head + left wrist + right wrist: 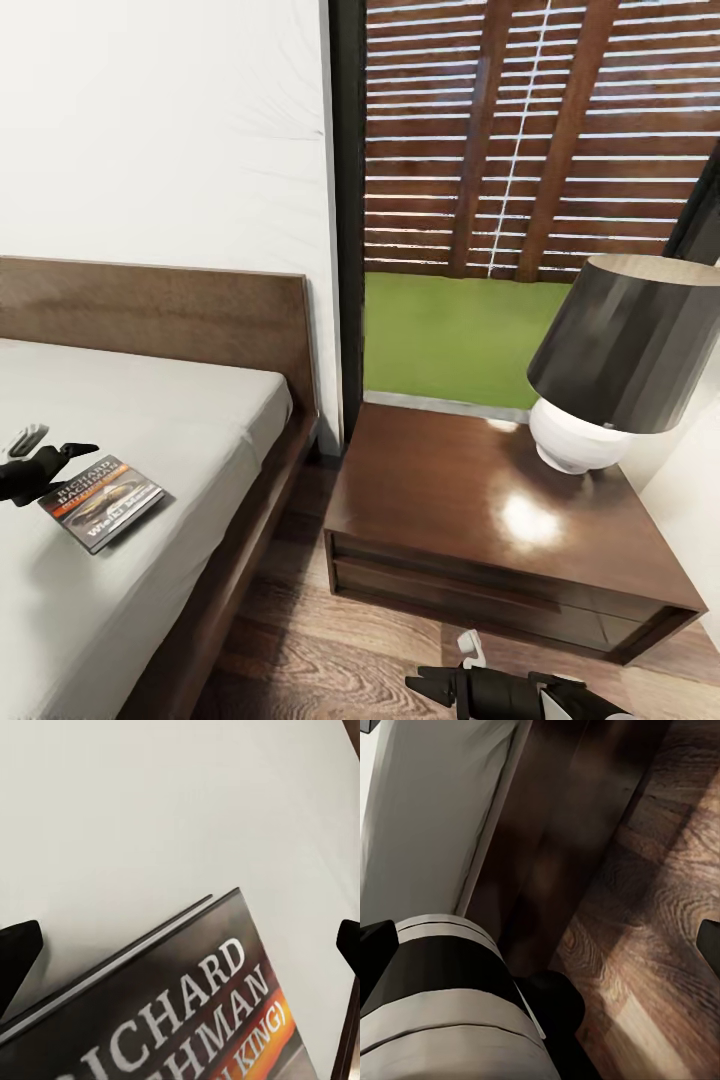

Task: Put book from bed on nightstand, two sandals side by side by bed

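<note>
The book (102, 500) lies flat on the light-grey mattress of the bed (150, 420), near its right edge, cover up. My left gripper (70, 462) hovers at the book's far left corner. In the left wrist view its fingers (16, 958) stand wide apart and open just above the book (187, 1012), with nothing held. The nightstand (450, 480) stands right of the bed, its glossy top bare except for a lamp. My right gripper (425, 688) hangs low over the floor in front of the nightstand, open and empty. The sandals are out of view.
A black-shaded lamp with a white base (610, 380) takes up the nightstand's back right corner. A dark window frame (348, 200) rises behind the gap between bed and nightstand. The wood-plank floor (660, 907) runs beside the dark bed frame (532, 870). A white wall stands at far right.
</note>
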Tool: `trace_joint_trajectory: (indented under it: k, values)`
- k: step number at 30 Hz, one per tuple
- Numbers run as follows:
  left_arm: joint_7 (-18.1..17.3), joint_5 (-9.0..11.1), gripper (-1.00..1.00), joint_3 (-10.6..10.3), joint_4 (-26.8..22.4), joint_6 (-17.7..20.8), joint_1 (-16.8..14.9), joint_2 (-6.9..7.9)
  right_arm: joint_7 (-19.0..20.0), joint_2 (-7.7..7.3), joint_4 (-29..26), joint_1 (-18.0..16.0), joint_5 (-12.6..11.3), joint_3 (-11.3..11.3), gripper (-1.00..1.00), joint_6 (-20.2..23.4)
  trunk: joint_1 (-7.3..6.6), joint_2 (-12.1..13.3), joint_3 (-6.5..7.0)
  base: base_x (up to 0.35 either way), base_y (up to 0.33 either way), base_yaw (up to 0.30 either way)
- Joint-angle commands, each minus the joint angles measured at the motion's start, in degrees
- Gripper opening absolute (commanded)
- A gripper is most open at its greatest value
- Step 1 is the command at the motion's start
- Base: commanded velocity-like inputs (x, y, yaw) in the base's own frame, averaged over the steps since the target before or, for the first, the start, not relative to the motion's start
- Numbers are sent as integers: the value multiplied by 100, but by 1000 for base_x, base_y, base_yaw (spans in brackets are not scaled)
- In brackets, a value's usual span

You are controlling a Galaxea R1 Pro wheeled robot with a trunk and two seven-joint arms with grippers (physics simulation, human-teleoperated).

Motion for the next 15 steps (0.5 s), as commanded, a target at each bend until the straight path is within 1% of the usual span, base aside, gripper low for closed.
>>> trace_joint_trajectory:
  k: [1,15]
  values:
    - [11,20,100,-96,1,37,-1,2,14,-2,-3,-2,-52,47,100,25,-1,-2,-6,-10,0,0]
    - [10,16,100,-96,1,37,-1,-1,13,-2,-2,-2,-52,50,100,25,-1,-2,-6,-3,0,0]
